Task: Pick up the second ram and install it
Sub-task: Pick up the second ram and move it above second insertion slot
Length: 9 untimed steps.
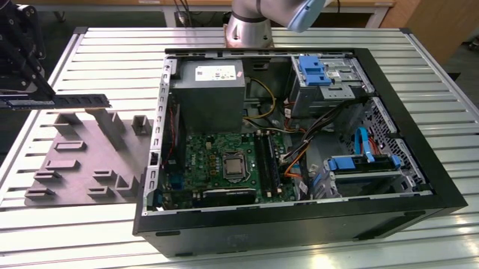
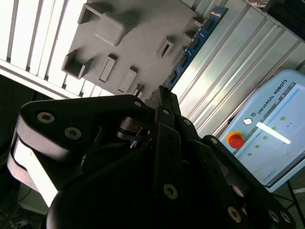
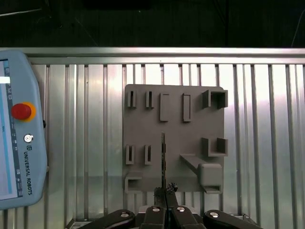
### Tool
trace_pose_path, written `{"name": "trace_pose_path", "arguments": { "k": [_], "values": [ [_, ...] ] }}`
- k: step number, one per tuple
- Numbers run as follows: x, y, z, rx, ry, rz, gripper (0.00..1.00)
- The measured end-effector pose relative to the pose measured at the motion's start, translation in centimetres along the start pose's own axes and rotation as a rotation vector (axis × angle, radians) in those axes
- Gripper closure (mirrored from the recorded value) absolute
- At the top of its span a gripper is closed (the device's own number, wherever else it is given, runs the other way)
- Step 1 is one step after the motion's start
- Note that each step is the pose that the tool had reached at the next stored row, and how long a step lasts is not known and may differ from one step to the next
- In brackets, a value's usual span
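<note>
In the exterior view the second ram point(image 1: 71, 102), a long thin dark stick, hangs level in the air above the grey fixture plate point(image 1: 82, 159), at the exterior view's left. My gripper point(image 1: 30, 96) is shut on it near its middle. The first wrist view shows the ram point(image 3: 163, 155) edge-on as a thin line between my fingers point(image 3: 157, 212), over the fixture plate point(image 3: 174, 109). In the second wrist view its blue board point(image 2: 194, 42) sticks out beyond the gripper point(image 2: 159, 94). The black memory slots point(image 1: 268, 162) lie on the green motherboard point(image 1: 217, 154), well off to the exterior view's right.
An open black computer case point(image 1: 299, 224) lies on the slatted metal table point(image 1: 112, 50), with a power supply point(image 1: 208, 89), blue drive brackets point(image 1: 314, 70) and loose cables point(image 1: 329, 123) inside. A teach pendant point(image 3: 19, 129) lies beside the fixture plate.
</note>
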State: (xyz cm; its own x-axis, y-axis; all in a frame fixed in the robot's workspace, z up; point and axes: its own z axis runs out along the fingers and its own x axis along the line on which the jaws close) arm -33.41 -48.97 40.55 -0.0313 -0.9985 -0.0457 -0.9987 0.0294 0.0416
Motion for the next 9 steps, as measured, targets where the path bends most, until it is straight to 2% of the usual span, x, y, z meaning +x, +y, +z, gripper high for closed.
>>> {"name": "trace_pose_path", "arguments": {
  "k": [9],
  "values": [
    [-0.02,-0.45,-0.01,0.0000,-0.0001,0.000,0.89]
  ]
}}
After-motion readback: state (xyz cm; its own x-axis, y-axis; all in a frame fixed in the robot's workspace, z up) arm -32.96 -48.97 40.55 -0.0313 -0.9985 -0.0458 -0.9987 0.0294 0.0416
